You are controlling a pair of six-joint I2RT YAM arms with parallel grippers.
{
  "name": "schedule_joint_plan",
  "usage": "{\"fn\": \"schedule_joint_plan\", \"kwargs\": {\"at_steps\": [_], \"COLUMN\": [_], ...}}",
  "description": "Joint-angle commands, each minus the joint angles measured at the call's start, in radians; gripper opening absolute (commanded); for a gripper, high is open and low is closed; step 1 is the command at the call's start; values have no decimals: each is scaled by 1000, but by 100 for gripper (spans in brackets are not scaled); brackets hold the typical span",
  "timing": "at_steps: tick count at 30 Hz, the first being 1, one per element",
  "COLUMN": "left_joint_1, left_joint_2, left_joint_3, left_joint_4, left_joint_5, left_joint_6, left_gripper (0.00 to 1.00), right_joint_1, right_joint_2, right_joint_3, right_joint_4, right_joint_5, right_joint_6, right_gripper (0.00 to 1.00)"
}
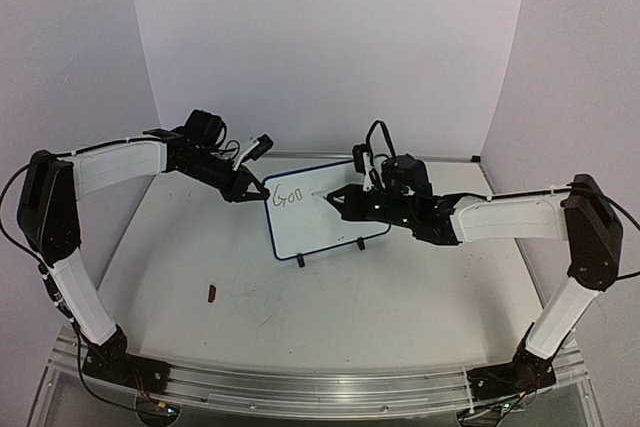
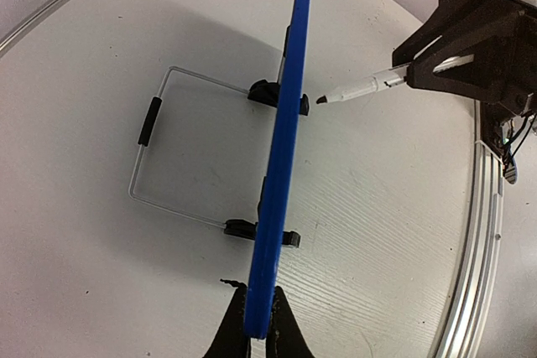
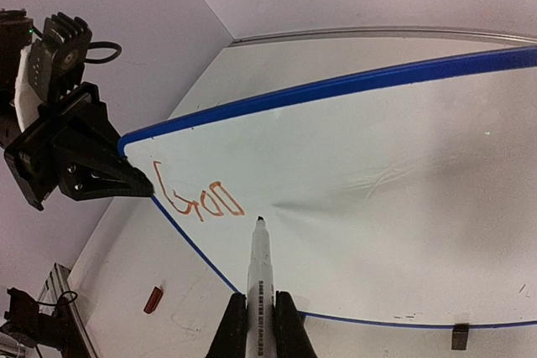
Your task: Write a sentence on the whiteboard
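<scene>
The whiteboard [image 1: 330,212] stands upright on two black feet at mid-table. Its upper left carries the sentence's start, reddish letters reading "Goo" [image 3: 197,199]. My left gripper [image 1: 252,190] is shut on the board's left edge; in the left wrist view the jaws [image 2: 260,329] pinch the blue rim [image 2: 285,140] seen edge-on. My right gripper [image 1: 345,203] is shut on a white marker [image 3: 258,278], uncapped. The marker's tip [image 2: 321,100] sits just right of the last letter, a small gap off the board face.
A small red-brown marker cap [image 1: 211,294] lies on the table in front of the board, to the left. A thin wire stand [image 2: 159,123] props the board from behind. A metal rail [image 1: 300,387] runs along the near edge.
</scene>
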Motion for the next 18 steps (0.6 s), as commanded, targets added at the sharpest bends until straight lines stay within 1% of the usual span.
{"fn": "schedule_joint_plan", "kwargs": {"at_steps": [1,18], "left_joint_1": [-8,-8], "left_joint_2": [32,36], "left_joint_3": [4,6], "left_joint_4": [-57,-57], "left_joint_5": [-97,-96], "left_joint_6": [46,45], "left_gripper": [0,0], "right_joint_1": [-8,-24], "right_joint_2": [29,69], "right_joint_3": [53,83], "right_joint_4": [59,75], "right_joint_5": [-26,-29], "right_joint_6": [17,36], "right_gripper": [0,0]}}
